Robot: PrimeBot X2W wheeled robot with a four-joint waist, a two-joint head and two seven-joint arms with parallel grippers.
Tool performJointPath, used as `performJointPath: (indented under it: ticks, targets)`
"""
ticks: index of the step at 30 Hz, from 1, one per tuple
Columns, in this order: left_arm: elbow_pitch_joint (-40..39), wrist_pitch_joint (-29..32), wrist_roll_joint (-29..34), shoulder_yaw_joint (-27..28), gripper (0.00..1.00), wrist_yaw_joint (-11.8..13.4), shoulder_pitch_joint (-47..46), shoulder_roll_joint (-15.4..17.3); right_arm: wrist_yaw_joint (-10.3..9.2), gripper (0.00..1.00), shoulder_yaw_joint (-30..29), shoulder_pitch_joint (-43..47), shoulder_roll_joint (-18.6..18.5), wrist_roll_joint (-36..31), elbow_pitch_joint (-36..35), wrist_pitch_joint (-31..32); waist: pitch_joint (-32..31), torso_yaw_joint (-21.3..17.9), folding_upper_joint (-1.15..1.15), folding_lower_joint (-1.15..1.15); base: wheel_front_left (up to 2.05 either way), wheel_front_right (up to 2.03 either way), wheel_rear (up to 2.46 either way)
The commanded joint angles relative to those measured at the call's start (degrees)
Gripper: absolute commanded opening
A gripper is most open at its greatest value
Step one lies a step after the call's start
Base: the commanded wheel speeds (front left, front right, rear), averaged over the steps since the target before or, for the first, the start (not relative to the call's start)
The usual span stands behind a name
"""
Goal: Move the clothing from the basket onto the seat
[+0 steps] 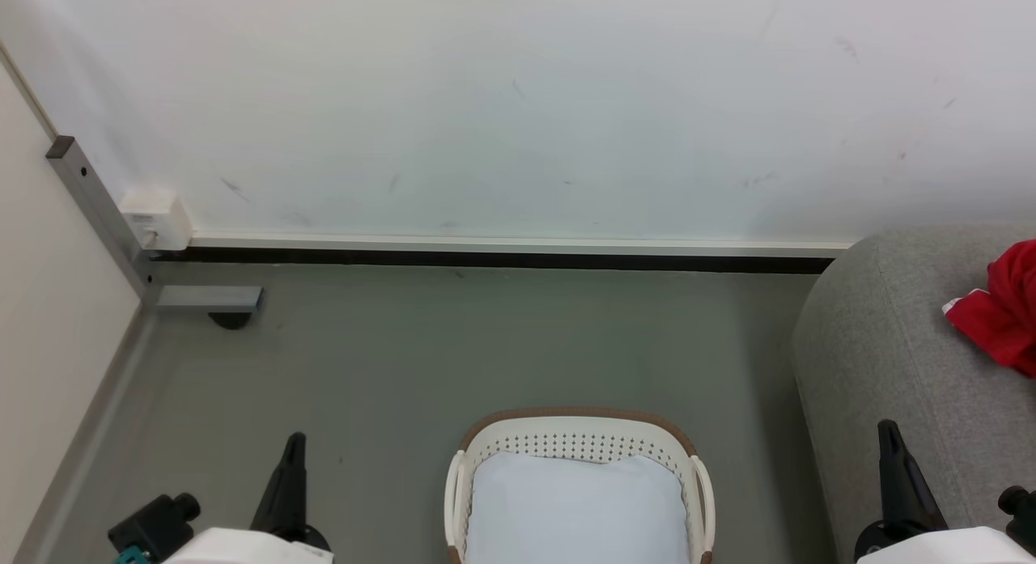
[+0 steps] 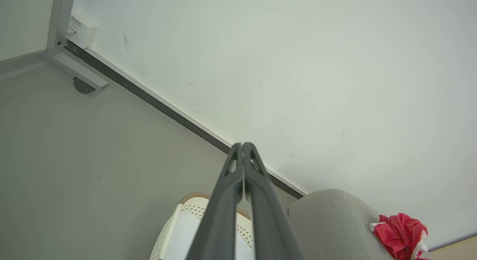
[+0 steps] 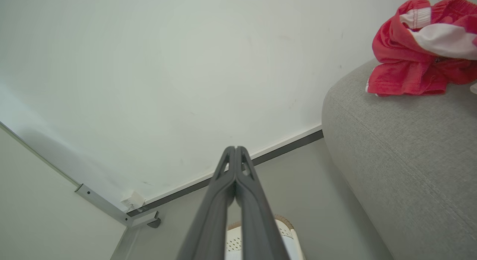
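The cream basket [image 1: 579, 444] with a brown rim stands on the floor at the bottom centre, showing only its pale flat bottom; part of the basket [image 2: 188, 207] and part of the basket [image 3: 287, 230] show behind the fingers in both wrist views. Red clothing [image 1: 1004, 309] with white trim lies bunched on the grey seat [image 1: 882, 362] at the right, also seen as clothing [image 2: 400, 234] on the seat [image 2: 331, 222], and clothing [image 3: 413, 66] on the seat [image 3: 402, 152]. My left gripper [image 1: 293, 441] is shut and empty, left of the basket. My right gripper [image 1: 888, 426] is shut and empty over the seat's front.
A white wall [image 1: 518, 103] with a dark baseboard strip runs behind. A grey metal post [image 1: 97, 208] with a foot and a white box [image 1: 155, 218] stands in the left corner. Grey floor [image 1: 486, 345] lies between basket and wall.
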Motion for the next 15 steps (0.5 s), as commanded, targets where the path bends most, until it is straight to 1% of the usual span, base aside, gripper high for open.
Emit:
performJointPath:
  ticks: [1,15]
  targets:
    - [-1.1,0.5,-2.3,0.7,0.00,0.0,-1.0,0.1,-0.03,0.00,-0.6,-1.2,-0.1,2.3,-1.0,0.5,0.0,0.0,0.00,0.00,0.00,0.00,0.00]
    - [-1.8,3.5,-12.4,2.2,0.00,0.0,-1.0,-0.1,-0.05,0.00,-2.1,-1.5,0.1,12.6,-1.2,3.4,0.1,0.1,0.00,0.00,0.00,0.00,0.00]
